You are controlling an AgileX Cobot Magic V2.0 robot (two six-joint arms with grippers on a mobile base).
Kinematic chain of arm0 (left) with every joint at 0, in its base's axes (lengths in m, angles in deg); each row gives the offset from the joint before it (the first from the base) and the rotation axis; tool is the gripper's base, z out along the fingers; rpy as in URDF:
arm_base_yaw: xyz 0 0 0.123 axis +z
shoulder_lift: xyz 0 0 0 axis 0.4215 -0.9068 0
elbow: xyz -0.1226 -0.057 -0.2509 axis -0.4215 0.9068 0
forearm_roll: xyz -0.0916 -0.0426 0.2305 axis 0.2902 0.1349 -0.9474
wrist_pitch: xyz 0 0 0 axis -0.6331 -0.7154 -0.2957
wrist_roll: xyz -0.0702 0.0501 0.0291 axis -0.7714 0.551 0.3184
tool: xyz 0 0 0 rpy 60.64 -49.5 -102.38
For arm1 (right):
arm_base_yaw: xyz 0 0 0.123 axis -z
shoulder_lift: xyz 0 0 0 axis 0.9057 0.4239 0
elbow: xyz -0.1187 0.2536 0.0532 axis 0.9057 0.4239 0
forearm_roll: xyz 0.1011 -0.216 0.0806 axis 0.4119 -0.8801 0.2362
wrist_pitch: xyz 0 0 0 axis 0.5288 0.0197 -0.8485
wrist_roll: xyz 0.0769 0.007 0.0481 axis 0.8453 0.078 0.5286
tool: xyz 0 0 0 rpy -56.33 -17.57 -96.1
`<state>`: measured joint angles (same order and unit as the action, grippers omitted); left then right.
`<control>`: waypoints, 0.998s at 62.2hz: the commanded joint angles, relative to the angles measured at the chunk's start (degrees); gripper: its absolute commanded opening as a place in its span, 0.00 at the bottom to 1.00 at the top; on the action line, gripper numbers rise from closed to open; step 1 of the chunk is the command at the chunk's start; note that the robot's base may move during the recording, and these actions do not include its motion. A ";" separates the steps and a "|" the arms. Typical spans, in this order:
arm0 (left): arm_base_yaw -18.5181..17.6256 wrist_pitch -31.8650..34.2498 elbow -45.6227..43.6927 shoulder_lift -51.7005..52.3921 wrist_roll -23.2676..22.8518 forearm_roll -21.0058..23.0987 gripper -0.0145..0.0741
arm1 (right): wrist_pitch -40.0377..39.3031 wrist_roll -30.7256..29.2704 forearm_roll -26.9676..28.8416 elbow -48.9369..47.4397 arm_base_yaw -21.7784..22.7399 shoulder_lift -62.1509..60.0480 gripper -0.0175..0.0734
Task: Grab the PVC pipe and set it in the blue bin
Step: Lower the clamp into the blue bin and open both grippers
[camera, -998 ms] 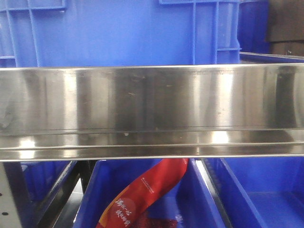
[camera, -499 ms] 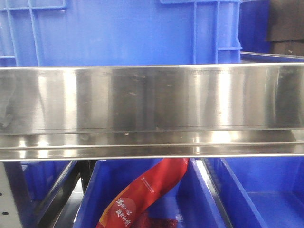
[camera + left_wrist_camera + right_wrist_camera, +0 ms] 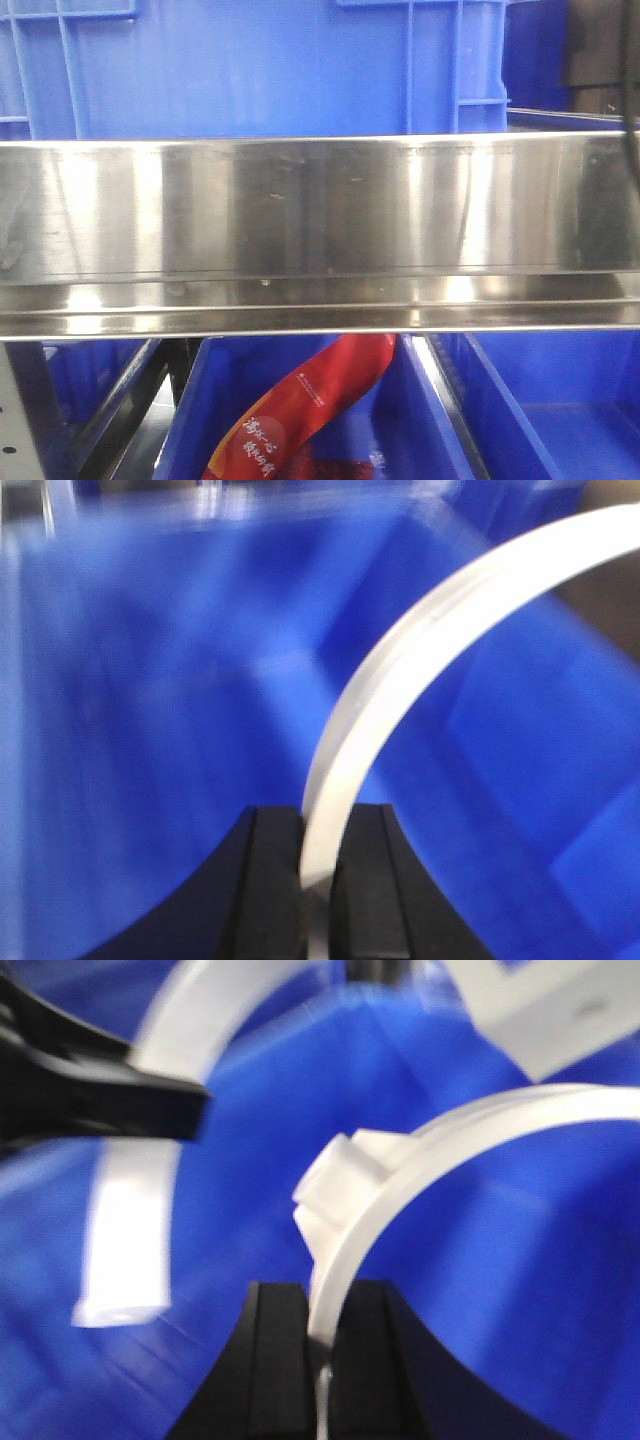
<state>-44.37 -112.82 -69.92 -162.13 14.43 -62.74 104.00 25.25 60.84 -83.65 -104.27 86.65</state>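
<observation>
I am gripping 2 curved white PVC pieces, left pincer [image 3: 318,880] and right pincer [image 3: 318,1345] closed, blurring above the blue plastic bin [image 3: 150,730], so release seems near.

Shelf rail [image 3: 320,235]: brushed stainless metal, glossy, mirror-like glare bands, faint scratches. Crate [image 3: 250,70] above it: blue moulded plastic, ribbed, satin sheen. Lower bin [image 3: 560,400]: same blue plastic, smooth. Red packet [image 3: 300,410]: glossy printed film, crinkled. Pipe [image 3: 400,680] in the left wrist view: white plastic, smooth, slight gloss, blurred. Fingers [image 3: 270,880]: black, matt, plastic or rubber, cannot tell. Clip [image 3: 420,1170] in the right wrist view: white plastic, smooth, semi-matt.
</observation>
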 commanded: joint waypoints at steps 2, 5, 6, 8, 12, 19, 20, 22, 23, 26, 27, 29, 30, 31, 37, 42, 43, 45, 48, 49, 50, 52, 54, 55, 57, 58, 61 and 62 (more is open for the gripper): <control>-0.29 -0.28 -0.86 -0.64 -0.75 0.27 0.04 | 0.29 -0.18 0.53 -0.69 1.68 0.44 0.02; -0.29 -0.26 -0.86 -0.89 -0.75 0.42 0.04 | 0.29 -0.18 0.78 -0.69 2.41 0.44 0.02; -0.29 -0.26 -0.86 -0.89 -0.75 0.42 0.04 | 0.29 -0.18 0.78 -0.69 2.57 0.44 0.02; -0.29 -0.26 -0.86 -0.89 -0.75 0.42 0.04 | 0.29 -0.18 0.90 -0.69 2.88 0.44 0.04; -0.29 0.01 -0.86 -1.06 -0.75 0.42 0.04 | 0.44 -0.18 1.46 -0.69 3.38 0.44 0.15; -0.29 0.00 -0.86 -1.31 -0.75 0.42 0.05 | 0.31 -0.18 2.85 -0.69 3.38 0.44 0.40; -0.29 0.00 -0.86 -1.31 -0.75 0.42 0.06 | 0.31 -0.18 3.15 -0.69 3.38 0.44 0.45; -0.29 0.00 -0.86 -1.31 -0.75 0.42 0.09 | 0.31 -0.18 3.40 -0.69 3.38 0.44 0.49; -0.29 0.00 -0.86 -1.31 -0.75 0.42 0.11 | 0.19 -0.18 3.40 -0.69 3.38 0.44 0.52; -0.29 0.00 -0.86 -1.31 -0.75 0.42 0.20 | 0.10 -0.18 3.40 -0.69 3.38 0.52 0.58; -0.29 0.00 -0.86 -1.31 -0.75 0.42 0.25 | 0.10 -0.18 3.40 -0.69 3.38 0.52 0.58; -0.29 0.00 -0.86 -1.31 -0.75 0.42 0.32 | 0.06 -0.18 3.40 -0.69 3.38 0.57 0.59; -0.29 0.00 -0.86 -1.31 -0.75 0.42 0.36 | 0.06 -0.18 3.40 -0.69 3.38 0.57 0.58; -0.29 0.00 -0.86 -1.31 -0.75 0.42 0.40 | -0.05 -0.18 3.40 -0.69 3.38 0.57 0.58; -0.29 0.00 -0.86 -1.31 -0.75 0.42 0.58 | -0.07 -0.18 3.40 -0.69 3.38 0.57 0.55; -0.29 -0.12 -0.86 -1.31 -0.75 0.42 0.62 | -0.07 -0.18 3.40 -0.69 3.38 0.57 0.50; -0.29 -0.12 -0.86 -1.31 -0.75 0.42 0.62 | -0.07 -0.18 3.40 -0.69 3.38 0.57 0.48; -0.29 -0.12 -0.86 -1.31 -0.75 0.42 0.61 | -0.07 -0.18 3.40 -0.69 3.38 0.57 0.46; -0.29 -0.24 -0.86 -1.31 -0.75 0.42 0.59 | -0.07 -0.18 3.40 -0.69 3.38 0.57 0.43; -0.29 -0.27 -0.86 -1.31 -0.75 0.42 0.59 | -0.07 -0.18 3.40 -0.69 3.38 0.45 0.40; -0.29 -0.59 -0.86 -1.31 -0.75 0.42 0.57 | 0.07 -0.18 3.40 -0.69 3.38 0.30 0.38; -0.29 -1.09 -0.86 -1.06 -0.75 0.42 0.54 | 0.44 -0.18 3.40 -0.69 3.38 -0.03 0.34; -0.29 -1.65 -0.86 -0.76 -0.75 0.42 0.51 | 0.90 -0.18 3.40 -0.69 3.38 -0.42 0.29; -0.29 -1.98 -0.86 -0.61 -0.75 0.42 0.49 | 1.33 -0.18 3.40 -0.69 3.38 -0.82 0.27; -0.29 -2.30 -0.86 -0.18 -0.75 0.42 0.44 | 1.67 -0.18 3.40 -0.69 3.38 -1.57 0.22; -0.29 -2.47 -0.86 0.13 -0.75 0.42 0.40 | 1.83 -0.18 3.40 -0.69 3.38 -1.87 0.20; -0.29 -2.59 -0.86 0.85 -0.75 0.42 0.32 | 1.94 -0.18 3.30 -0.69 3.38 -3.01 0.12; -0.29 -2.59 -0.86 1.08 -0.75 0.42 0.30 | 1.94 -0.18 3.30 -0.69 3.38 -3.32 0.10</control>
<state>-44.40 -115.22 -70.12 -163.05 13.95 -62.74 106.21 25.25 64.44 -83.77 -101.13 85.95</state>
